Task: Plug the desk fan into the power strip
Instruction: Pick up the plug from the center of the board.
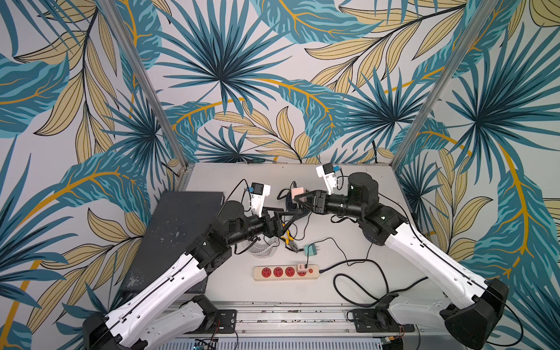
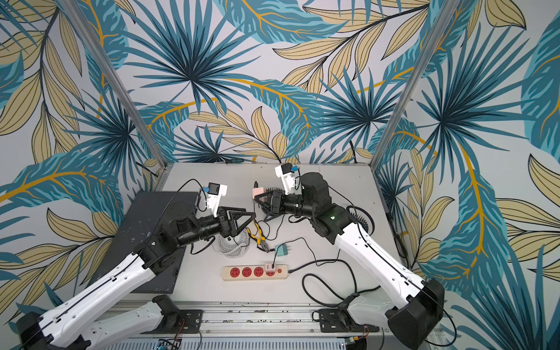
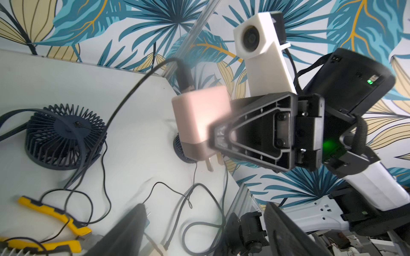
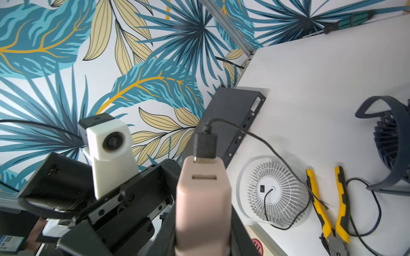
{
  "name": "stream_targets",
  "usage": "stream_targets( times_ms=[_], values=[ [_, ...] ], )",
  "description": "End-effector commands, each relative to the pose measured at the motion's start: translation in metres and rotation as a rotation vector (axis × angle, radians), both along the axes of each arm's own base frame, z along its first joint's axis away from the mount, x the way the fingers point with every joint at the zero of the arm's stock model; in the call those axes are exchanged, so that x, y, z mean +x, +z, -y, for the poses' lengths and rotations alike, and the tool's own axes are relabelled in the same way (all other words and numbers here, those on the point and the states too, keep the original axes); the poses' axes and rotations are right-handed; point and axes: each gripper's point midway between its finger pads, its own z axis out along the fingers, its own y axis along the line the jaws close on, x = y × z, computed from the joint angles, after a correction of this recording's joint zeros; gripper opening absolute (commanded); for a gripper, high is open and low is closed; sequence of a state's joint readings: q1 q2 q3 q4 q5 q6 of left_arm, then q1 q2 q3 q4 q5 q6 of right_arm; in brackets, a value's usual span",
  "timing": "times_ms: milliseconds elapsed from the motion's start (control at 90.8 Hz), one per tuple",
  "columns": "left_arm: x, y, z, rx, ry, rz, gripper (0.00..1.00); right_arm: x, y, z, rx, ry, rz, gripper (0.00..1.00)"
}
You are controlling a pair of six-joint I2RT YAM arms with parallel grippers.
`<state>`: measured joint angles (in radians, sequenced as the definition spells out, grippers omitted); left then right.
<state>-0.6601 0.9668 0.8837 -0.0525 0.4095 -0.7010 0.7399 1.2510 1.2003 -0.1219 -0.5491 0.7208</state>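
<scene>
Gripping arm: the right gripper (image 1: 298,198) (image 2: 257,198) is clamped on a blocky pale pink plastic plug adapter (image 1: 297,191) (image 2: 259,191) (image 3: 199,119) (image 4: 203,199), raised above the back half of the grey table (image 1: 230,288).
Held adapter: its metal prongs (image 3: 209,165) point down toward the table, and a black USB plug (image 4: 205,145) sits in its opposite end.
Cord: in the right wrist view, the thin black cord (image 4: 277,155) from that plug curves across to the hub of a round white plastic desk fan (image 1: 263,248) (image 2: 231,244) (image 4: 269,190), which lies flat on the table.
Left gripper: the left gripper (image 1: 288,220) (image 2: 250,219) hovers with its fingers (image 3: 133,228) spread wide and grips nothing, above the white fan's far edge and beside yellow-handled pliers (image 1: 289,241) (image 2: 260,239) (image 4: 319,204).
Power strip: the long cream-beige plastic power strip (image 1: 284,271) (image 2: 252,272) with four round red sockets lies flat near the front middle of the table, well apart from both grippers.
Sockets: the three toward the left arm are bare, while the fourth, next to a small red button (image 1: 310,270), carries a small pinkish-white adapter (image 1: 301,267) (image 2: 268,266).
Teal plug adapter: a teal plug adapter (image 1: 311,250) (image 2: 283,251) lies just beyond the strip's button end.
Dark blue slatted fan: a dark blue slatted fan (image 3: 62,137) (image 4: 390,141) lies flat below the held adapter.
Dark grey flat box: a dark grey flat box (image 1: 175,230) (image 2: 160,230) lies under the left arm.
</scene>
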Motion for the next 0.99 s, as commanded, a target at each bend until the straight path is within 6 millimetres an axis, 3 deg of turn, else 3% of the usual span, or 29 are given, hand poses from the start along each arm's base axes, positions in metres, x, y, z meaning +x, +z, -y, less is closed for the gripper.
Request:
stream_targets(
  times_ms=[0, 154, 419, 617, 981],
  values=[
    [-0.009, 0.012, 0.006, -0.071, -0.078, 0.005, 0.81, -0.011, 0.016, -0.008, 0.092, 0.088, 0.021, 0.23],
    [-0.014, 0.025, 0.008, -0.131, -0.105, 0.006, 0.75, -0.016, 0.018, -0.009, 0.134, 0.112, 0.001, 0.23],
    [-0.011, 0.022, 0.007, -0.21, -0.083, -0.115, 0.65, -0.026, 0.029, -0.009, 0.195, 0.158, -0.005, 0.23],
    [-0.013, 0.044, 0.004, -0.29, -0.083, -0.106, 0.58, -0.031, 0.032, -0.013, 0.214, 0.194, -0.015, 0.24],
    [-0.011, 0.056, -0.001, -0.38, -0.061, -0.13, 0.38, -0.045, 0.042, -0.022, 0.258, 0.264, -0.007, 0.24]
  ],
)
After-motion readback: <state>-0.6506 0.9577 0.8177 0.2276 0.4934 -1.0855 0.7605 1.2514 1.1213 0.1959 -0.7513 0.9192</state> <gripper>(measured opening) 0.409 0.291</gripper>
